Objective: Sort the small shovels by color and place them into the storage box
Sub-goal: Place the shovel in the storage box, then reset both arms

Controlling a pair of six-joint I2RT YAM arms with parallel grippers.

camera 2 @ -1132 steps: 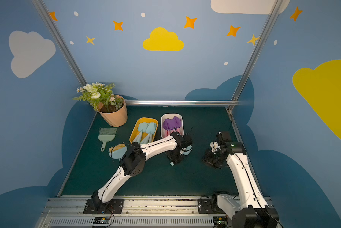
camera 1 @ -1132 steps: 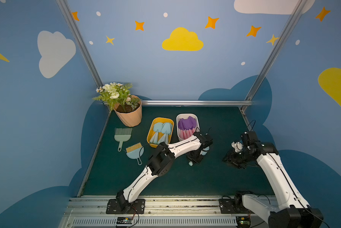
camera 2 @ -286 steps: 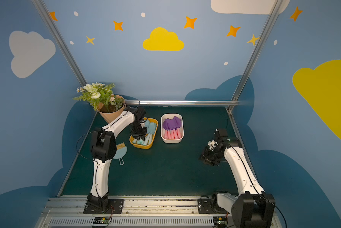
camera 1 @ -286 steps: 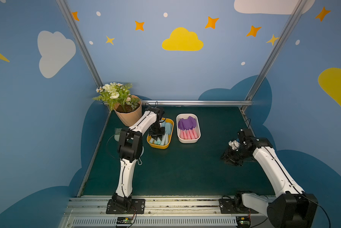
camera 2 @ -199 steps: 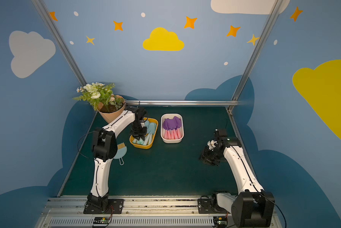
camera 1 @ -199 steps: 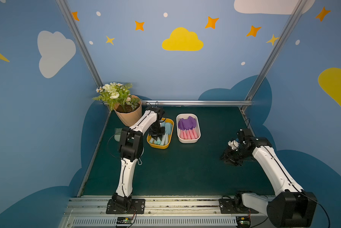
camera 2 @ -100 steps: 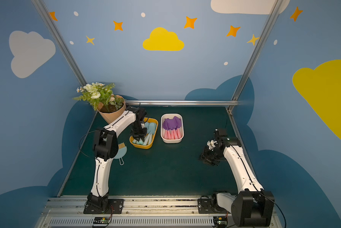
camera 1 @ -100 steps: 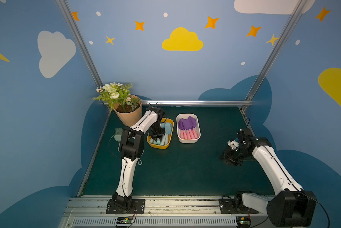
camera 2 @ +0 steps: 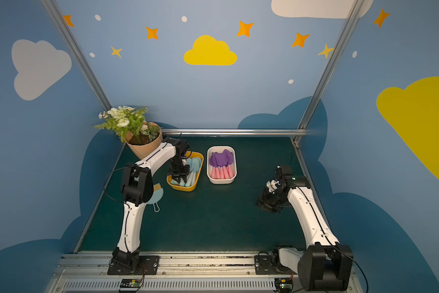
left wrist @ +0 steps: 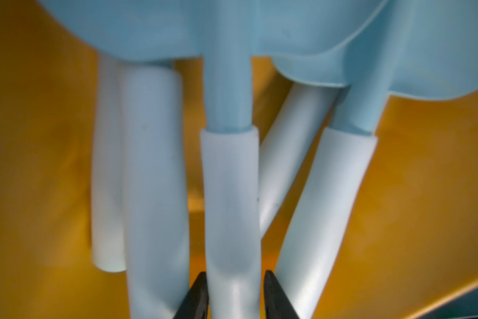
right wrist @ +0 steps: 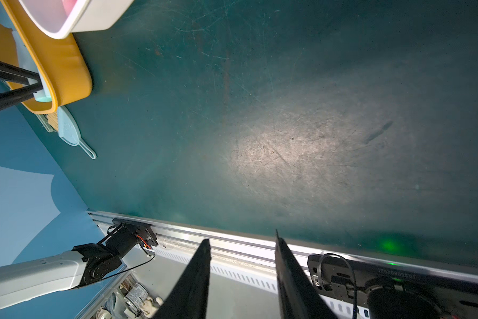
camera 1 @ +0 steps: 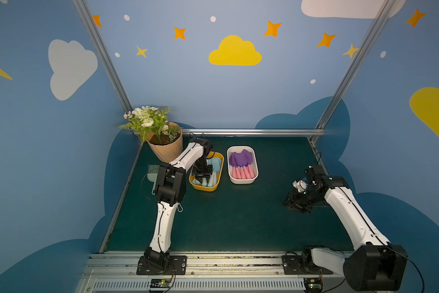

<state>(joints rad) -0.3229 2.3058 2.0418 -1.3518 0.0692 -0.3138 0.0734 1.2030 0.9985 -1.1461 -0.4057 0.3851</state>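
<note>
Moved from mid-table, left tool point(left wrist: 233, 287) straddles blue shovel point(left wrist: 229, 171), blade pointing rearward.

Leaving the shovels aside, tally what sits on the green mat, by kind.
Rounded plastic tubs: 2, the yellow-orange tub and the white tub
Ribbed peach flowerpot: 1
Grey-green bristle brush: 1
Light blue loop-handled dustpan: 1
Total: 5

Blue walls point(camera 1: 238, 101) carried painted yellow and white clouds point(camera 1: 234, 52) and orange stars point(camera 1: 272, 28). Aluminium posts point(camera 1: 104, 58) framed a scuffed dark green desk point(camera 1: 238, 215). A pale glare lay on its surface.
</note>
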